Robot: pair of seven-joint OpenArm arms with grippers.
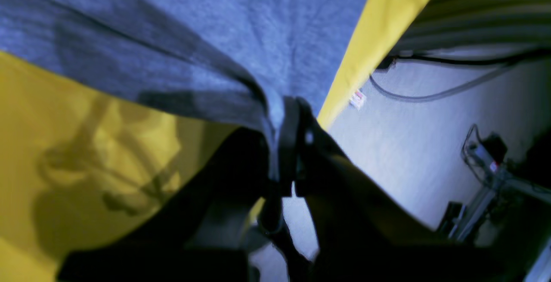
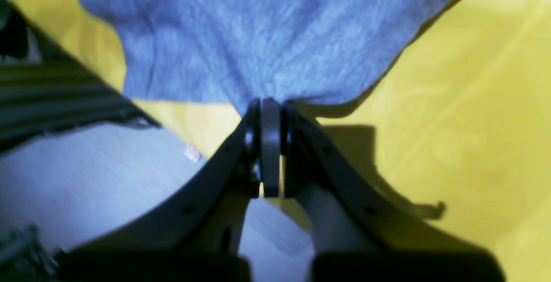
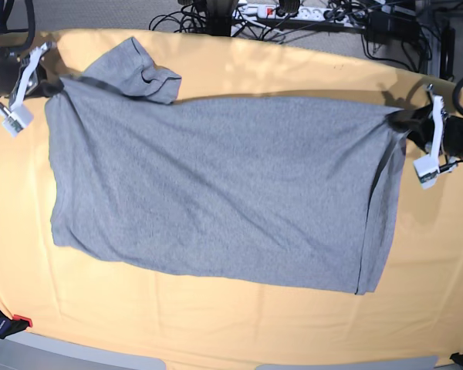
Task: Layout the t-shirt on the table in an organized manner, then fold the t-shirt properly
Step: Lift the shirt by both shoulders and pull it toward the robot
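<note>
Base view, left end effector [image 3: 401, 119] and right end effector [image 3: 52, 87] clamped on t-shirt [image 3: 216, 185] corners

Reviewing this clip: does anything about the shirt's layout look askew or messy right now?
Yes. The t-shirt is stretched between the right gripper and the left gripper, yet one sleeve near the far edge is crumpled and curled over, and the side by the left gripper is doubled under in a long fold. The near hem runs slanted across the table.
</note>
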